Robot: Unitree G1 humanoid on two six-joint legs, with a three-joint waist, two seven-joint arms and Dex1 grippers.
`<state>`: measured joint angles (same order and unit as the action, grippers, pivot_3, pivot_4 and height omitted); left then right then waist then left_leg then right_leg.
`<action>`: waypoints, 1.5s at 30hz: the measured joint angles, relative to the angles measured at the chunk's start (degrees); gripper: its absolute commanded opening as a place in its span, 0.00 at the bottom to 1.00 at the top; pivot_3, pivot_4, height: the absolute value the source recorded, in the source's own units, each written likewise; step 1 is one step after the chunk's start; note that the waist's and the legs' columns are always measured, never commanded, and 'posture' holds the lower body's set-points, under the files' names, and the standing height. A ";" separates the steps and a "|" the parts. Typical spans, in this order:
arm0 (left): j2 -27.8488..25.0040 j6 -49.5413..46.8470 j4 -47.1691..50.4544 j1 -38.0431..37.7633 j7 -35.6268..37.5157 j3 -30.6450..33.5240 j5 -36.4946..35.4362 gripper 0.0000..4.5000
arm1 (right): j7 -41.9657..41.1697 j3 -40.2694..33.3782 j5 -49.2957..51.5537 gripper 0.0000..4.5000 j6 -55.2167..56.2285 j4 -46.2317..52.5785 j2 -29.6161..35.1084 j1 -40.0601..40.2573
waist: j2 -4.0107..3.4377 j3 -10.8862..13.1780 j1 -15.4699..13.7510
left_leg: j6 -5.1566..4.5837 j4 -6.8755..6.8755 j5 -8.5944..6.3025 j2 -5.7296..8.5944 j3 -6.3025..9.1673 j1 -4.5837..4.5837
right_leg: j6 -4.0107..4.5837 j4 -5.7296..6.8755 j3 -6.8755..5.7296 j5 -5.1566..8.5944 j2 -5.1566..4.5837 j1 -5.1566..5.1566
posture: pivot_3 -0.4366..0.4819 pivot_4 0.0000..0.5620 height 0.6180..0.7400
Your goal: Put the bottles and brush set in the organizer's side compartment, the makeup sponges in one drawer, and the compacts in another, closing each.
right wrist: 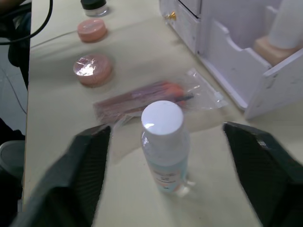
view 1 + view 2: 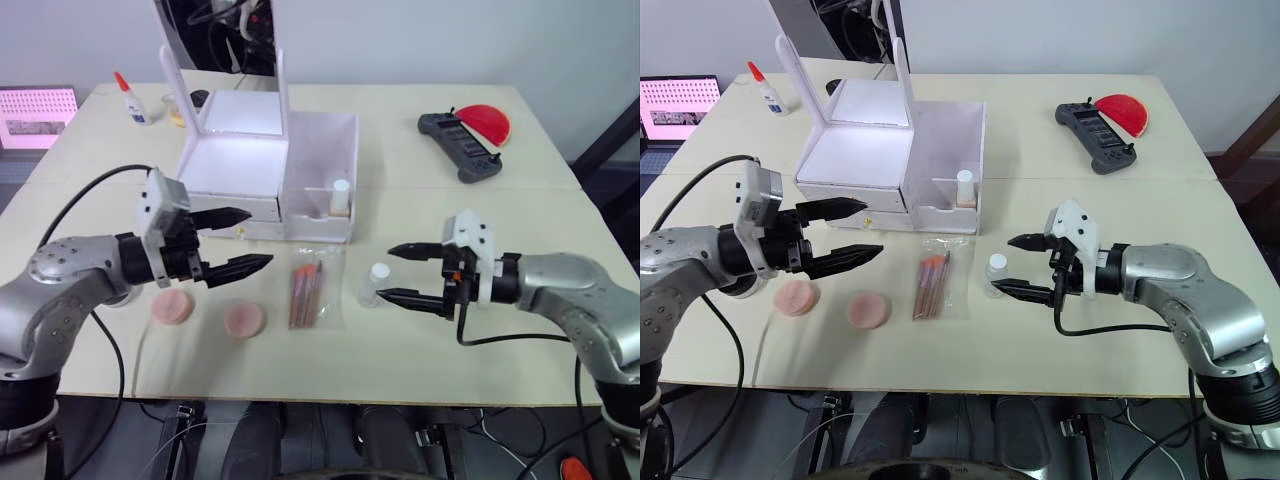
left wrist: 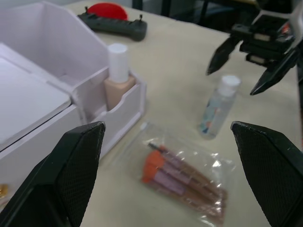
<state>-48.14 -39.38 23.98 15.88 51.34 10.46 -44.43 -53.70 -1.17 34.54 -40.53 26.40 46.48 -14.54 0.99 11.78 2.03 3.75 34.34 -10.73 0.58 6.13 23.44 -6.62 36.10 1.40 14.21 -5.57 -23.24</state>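
Note:
The white organizer with its upright mirror stands at mid-table, both drawers shut. Its side compartment holds the beige bottle, upright. The clear bottle stands on the table right of the bagged brush set. My right gripper is open, its fingertips just short of the clear bottle on either side. My left gripper is open and empty, in front of the drawers. Two pink makeup sponges lie below it. One black compact lies beyond the sponges.
A glue bottle with a red tip stands at the far left. A black controller and a red half-disc lie at the far right. A laptop with a pink screen sits off the table's left edge.

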 measured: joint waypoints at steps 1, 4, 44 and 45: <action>0.05 0.07 -0.43 -0.28 0.05 -0.20 0.29 1.00 | -0.11 0.80 -0.63 0.69 0.96 -0.67 -0.38 0.16 | 0.00 0.00 0.05 | 0.00 0.00 0.00 0.00 0.00 0.01 | 0.00 -0.01 0.00 0.00 0.00 0.00 | 0.48 0.27 1.00; 0.43 0.16 -0.59 -0.60 -0.01 -0.12 0.37 1.00 | -0.24 1.15 -2.00 0.69 2.84 -2.24 -0.57 0.22 | 0.00 0.00 -0.03 | 0.00 0.01 0.00 0.00 0.01 0.02 | 0.00 -0.01 0.00 0.00 0.00 0.00 | 0.48 0.27 1.00; 1.06 0.00 3.24 -8.61 -1.98 6.32 -1.46 1.00 | -2.95 5.55 -3.42 0.23 2.78 -10.59 -4.23 -8.37 | 0.00 0.01 -1.16 | 0.01 -0.01 0.00 -0.02 0.01 0.05 | 0.02 -0.06 -0.02 0.00 0.00 -0.04 | 0.48 0.27 1.00; 1.05 -0.02 3.24 -8.61 -2.00 6.32 -1.52 1.00 | -3.04 5.58 -3.83 0.23 2.87 -10.84 -4.23 -8.36 | 0.00 0.00 -1.16 | 0.01 -0.01 0.00 -0.02 0.01 0.05 | 0.02 -0.06 -0.02 0.00 0.00 -0.05 | 0.48 0.27 1.00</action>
<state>-47.08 -39.41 27.22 7.28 49.34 16.78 -45.96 -56.75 4.41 30.72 -37.66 15.56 42.25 -22.90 0.99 11.79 0.87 3.76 34.33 -10.73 0.56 6.14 23.49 -6.60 36.04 1.38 14.21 -5.57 -23.28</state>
